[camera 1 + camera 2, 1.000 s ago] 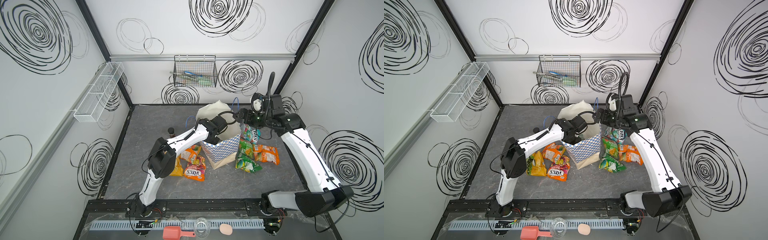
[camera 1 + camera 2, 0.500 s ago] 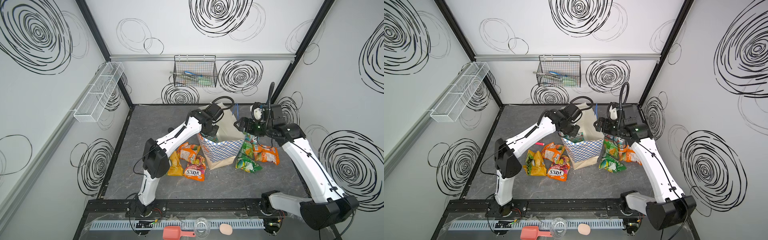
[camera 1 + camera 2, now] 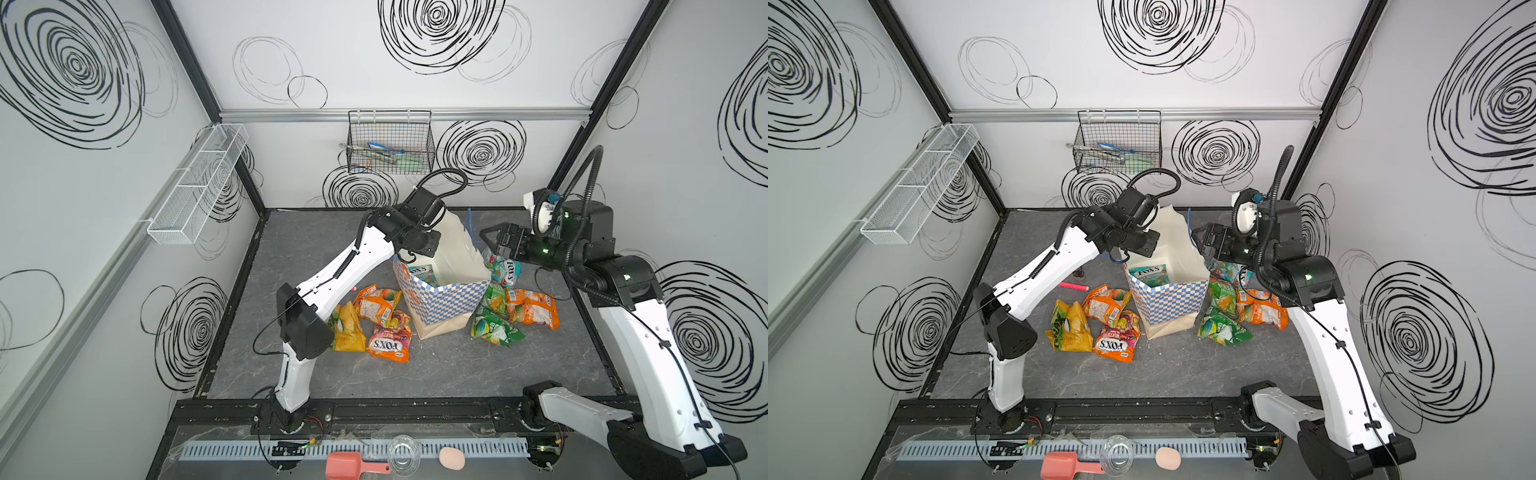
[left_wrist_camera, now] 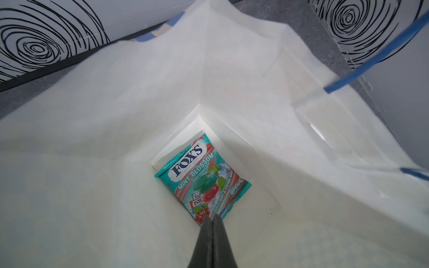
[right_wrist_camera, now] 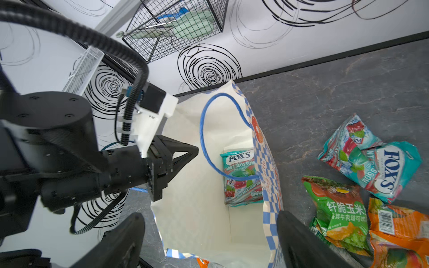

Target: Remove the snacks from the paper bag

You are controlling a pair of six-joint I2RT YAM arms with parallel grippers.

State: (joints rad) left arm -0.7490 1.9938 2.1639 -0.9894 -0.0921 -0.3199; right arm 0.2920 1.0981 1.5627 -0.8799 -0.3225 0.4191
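The paper bag [image 3: 440, 299] [image 3: 1171, 303] stands open in the middle of the table. One teal FOX'S snack [image 4: 202, 178] [image 5: 241, 176] lies flat on its bottom. My left gripper [image 4: 213, 218] [image 5: 195, 150] hovers over the bag's mouth, well above that packet, shut with nothing in it. My right gripper [image 5: 209, 232] [image 3: 492, 245] is open wide at the bag's right rim, empty. Yellow [image 3: 347, 328], orange [image 3: 376, 305] and pink-red [image 3: 390, 340] snacks lie left of the bag. Green [image 3: 492, 328], orange [image 3: 532, 309] and teal [image 3: 505, 270] ones lie to its right.
A pink marker [image 3: 1073, 286] and a small brown jar [image 3: 1079, 273] sit behind the left packets, under my left arm. A black wire basket [image 3: 390, 145] hangs on the back wall, a white wire shelf [image 3: 195, 187] on the left wall.
My left arm has lifted and its wrist has swung back to the bag's far-left rim. The bag's mouth stands wider. My right gripper has risen slightly beside the right rim.
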